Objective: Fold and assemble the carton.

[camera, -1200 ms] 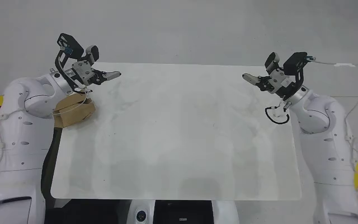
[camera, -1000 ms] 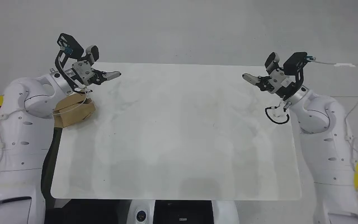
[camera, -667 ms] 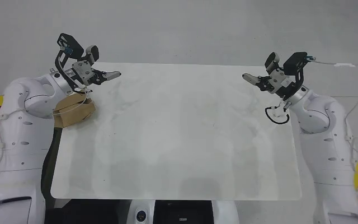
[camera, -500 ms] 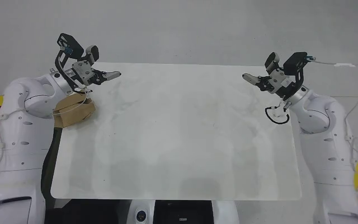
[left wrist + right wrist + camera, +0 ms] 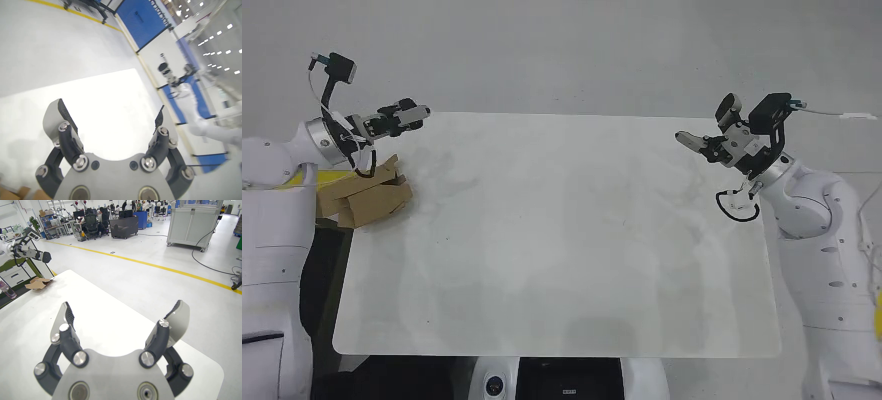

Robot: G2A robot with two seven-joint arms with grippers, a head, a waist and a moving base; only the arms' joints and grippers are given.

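Carton (image 5: 370, 198): brown, flaps open, lay at the far left edge of the table (image 5: 562, 250). Left gripper (image 5: 414, 112): hung by the far left corner, near the carton but apart from it, jaws spread wide, empty. Right gripper (image 5: 692, 142): hung over the far right corner, jaws spread wide, empty.

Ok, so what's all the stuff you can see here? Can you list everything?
unfolded brown cardboard carton: one that I can tell, brown, at the table's edge on the robot's left side.
white rectangular table: one, white, in front of the robot.
clear pink bottle: one, pink, on a dark surface beside the table, past the carton.
yellow floor line: one, yellow, on the pale floor beyond the table.
left end effector: one, grey and black, open, by the table's far corner near the carton.
right end effector: one, grey and black, open, by the opposite far corner.
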